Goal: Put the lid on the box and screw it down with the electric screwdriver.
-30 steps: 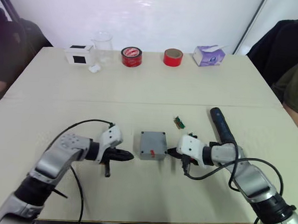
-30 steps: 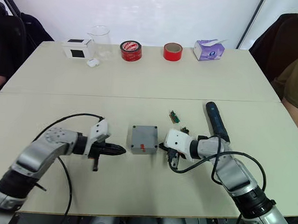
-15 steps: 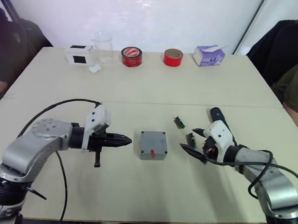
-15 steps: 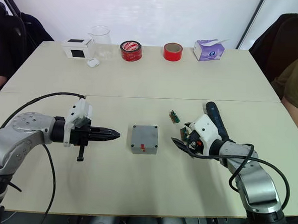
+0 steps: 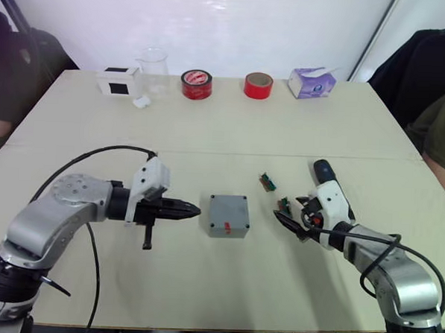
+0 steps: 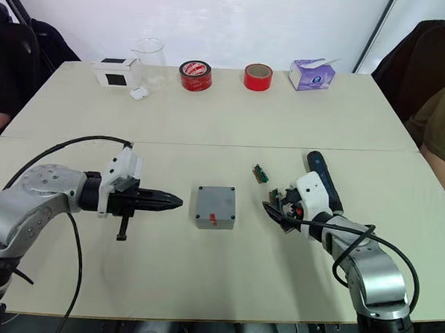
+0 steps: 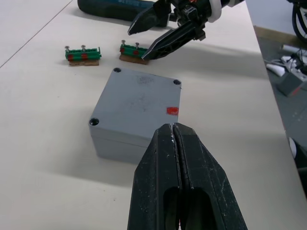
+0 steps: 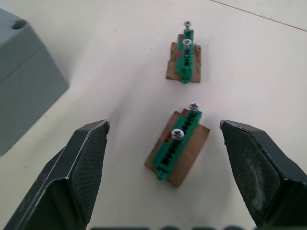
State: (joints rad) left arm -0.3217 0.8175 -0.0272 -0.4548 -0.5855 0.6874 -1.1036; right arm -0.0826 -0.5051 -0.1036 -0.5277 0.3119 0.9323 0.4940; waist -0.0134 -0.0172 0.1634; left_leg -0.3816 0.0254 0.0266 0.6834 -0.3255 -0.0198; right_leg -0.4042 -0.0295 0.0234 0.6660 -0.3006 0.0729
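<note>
The grey box (image 7: 120,141) stands mid-table with the flat grey lid (image 7: 139,98) lying on top, corner screw holes and a red mark showing. My left gripper (image 5: 194,209) is shut and empty, pointing at the box's left side, a short gap away. To the box's right, my right gripper (image 5: 287,209) is open, its fingers either side of a green screw holder (image 8: 180,146) without touching it. A second green screw holder (image 8: 186,52) lies a little farther off. The dark electric screwdriver (image 5: 323,172) lies just behind the right gripper, partly hidden by it.
Along the far edge stand a white box with a black panel (image 5: 117,81), a glass beaker (image 5: 153,66), two red tape rolls (image 5: 196,84) (image 5: 258,85) and a tissue box (image 5: 312,82). People sit at both sides of the table.
My right gripper has opened and pulled back from the box's right side to the nearer screw holder. My left gripper has risen, still shut.
</note>
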